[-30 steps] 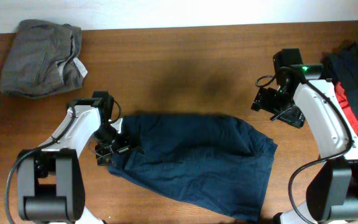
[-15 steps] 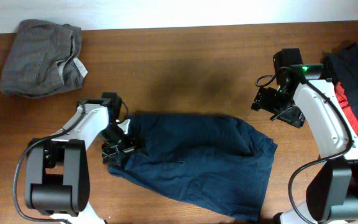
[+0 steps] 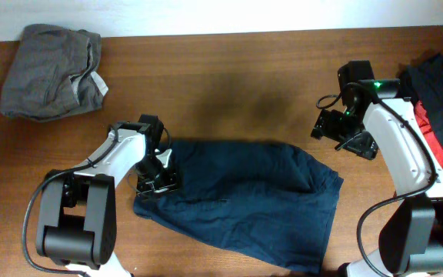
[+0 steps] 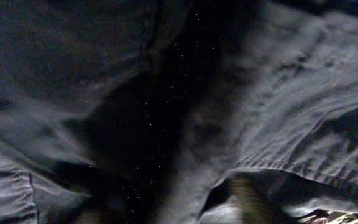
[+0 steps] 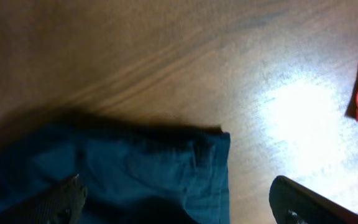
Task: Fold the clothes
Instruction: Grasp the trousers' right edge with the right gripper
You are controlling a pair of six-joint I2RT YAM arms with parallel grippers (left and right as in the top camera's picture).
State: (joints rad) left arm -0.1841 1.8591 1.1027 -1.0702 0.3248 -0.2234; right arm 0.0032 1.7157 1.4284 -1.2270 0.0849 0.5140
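Far left, top corner of the bench: grey-olive garment, bunched in a heap, well apart from everything else.

Next over, my left hand is down on the left edge of the navy garment, touching it by the look of the overhead view. The left wrist view is all dark wrinkled navy cloth pressed close, with a stitched hem running across the lower right. I can't pick out the fingers there, so I cannot tell whether that hand is open or closed, or whether it has cloth in it.

The navy garment lies spread over the lower middle of the bench, rumpled, upper edge roughly straight, lower edge slanting down to the right.

My right hand sits near the garment's upper right corner, over bare wood in the overhead view. In the right wrist view both fingertips show at the bottom edge, spread wide, with nothing gripped between them. One tip lines up with the navy corner, the other with bare bench.

Far right edge: red and black clothes, piled up beside the right arm.
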